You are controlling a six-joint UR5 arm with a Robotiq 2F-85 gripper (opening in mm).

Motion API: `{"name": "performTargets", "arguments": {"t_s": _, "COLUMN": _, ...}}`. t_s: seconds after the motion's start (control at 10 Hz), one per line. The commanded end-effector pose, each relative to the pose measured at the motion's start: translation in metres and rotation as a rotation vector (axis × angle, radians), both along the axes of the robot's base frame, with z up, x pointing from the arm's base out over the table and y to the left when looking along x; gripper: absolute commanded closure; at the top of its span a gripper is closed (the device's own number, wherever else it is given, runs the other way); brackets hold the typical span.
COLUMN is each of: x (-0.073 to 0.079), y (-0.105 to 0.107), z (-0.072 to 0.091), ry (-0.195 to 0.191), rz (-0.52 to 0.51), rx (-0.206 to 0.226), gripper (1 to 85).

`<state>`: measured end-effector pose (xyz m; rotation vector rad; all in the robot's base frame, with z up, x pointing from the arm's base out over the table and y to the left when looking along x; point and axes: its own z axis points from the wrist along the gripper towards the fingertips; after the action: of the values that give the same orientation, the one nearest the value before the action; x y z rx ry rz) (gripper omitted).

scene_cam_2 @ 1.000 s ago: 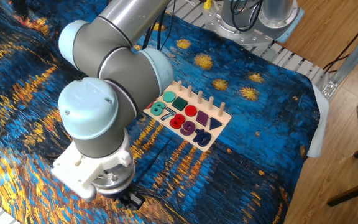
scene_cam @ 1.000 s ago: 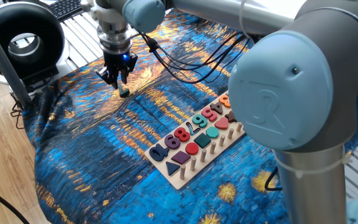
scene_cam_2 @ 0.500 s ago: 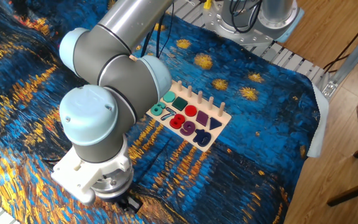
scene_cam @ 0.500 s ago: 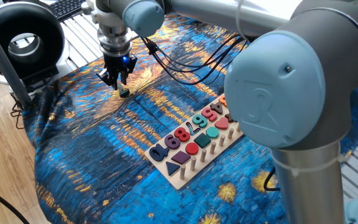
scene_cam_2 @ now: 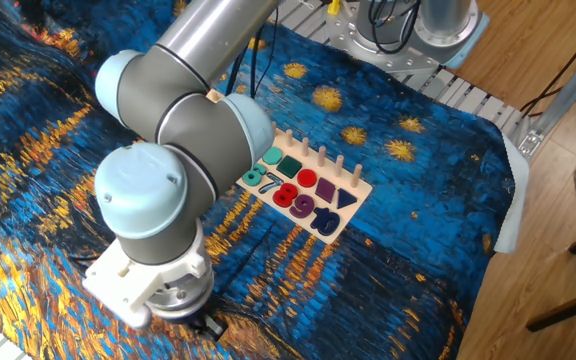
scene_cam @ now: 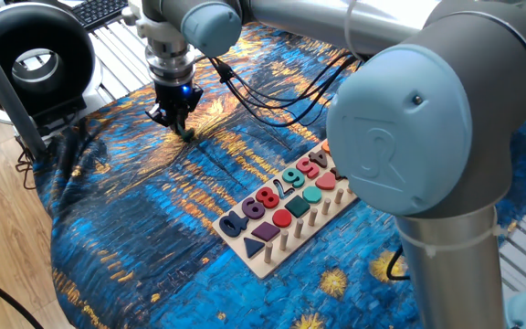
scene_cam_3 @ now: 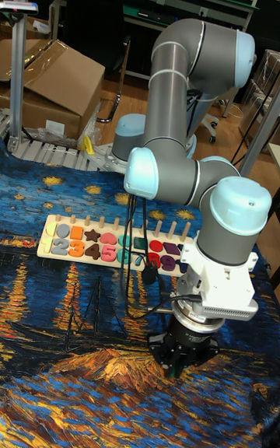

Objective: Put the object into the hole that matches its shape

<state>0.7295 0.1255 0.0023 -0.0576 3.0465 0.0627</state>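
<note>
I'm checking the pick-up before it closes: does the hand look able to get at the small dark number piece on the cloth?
Probably yes. The hand is down right at the number piece on the cloth, with nothing between them; the board lies well aside.

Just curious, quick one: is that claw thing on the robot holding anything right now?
Gripper: down at the cloth around the small dark piece; whether the jaws have shut on it cannot be told.
</note>
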Motion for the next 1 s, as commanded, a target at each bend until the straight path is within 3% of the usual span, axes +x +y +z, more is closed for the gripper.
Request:
{"name": "performTargets", "arguments": {"t_s": 0.0, "x": -0.005, "y": 0.000, "z": 0.003, "ry": 0.024, "rz": -0.040, "rx": -0.003, "gripper": 78.0}}
{"name": "performTargets", "arguments": {"t_s": 0.1, "x": -0.006, "y": 0.001, "z": 0.004, "ry": 0.029, "rz": -0.049, "rx": -0.004, "gripper": 84.0}}
{"name": "performTargets", "arguments": {"t_s": 0.4, "x": -0.016, "y": -0.005, "z": 0.018, "ry": 0.042, "rz": -0.028, "rx": -0.017, "gripper": 84.0}}
{"name": "performTargets", "arguments": {"t_s": 0.9, "x": -0.056, "y": -0.025, "z": 0.056, "ry": 0.080, "rz": -0.016, "rx": -0.058, "gripper": 84.0}}
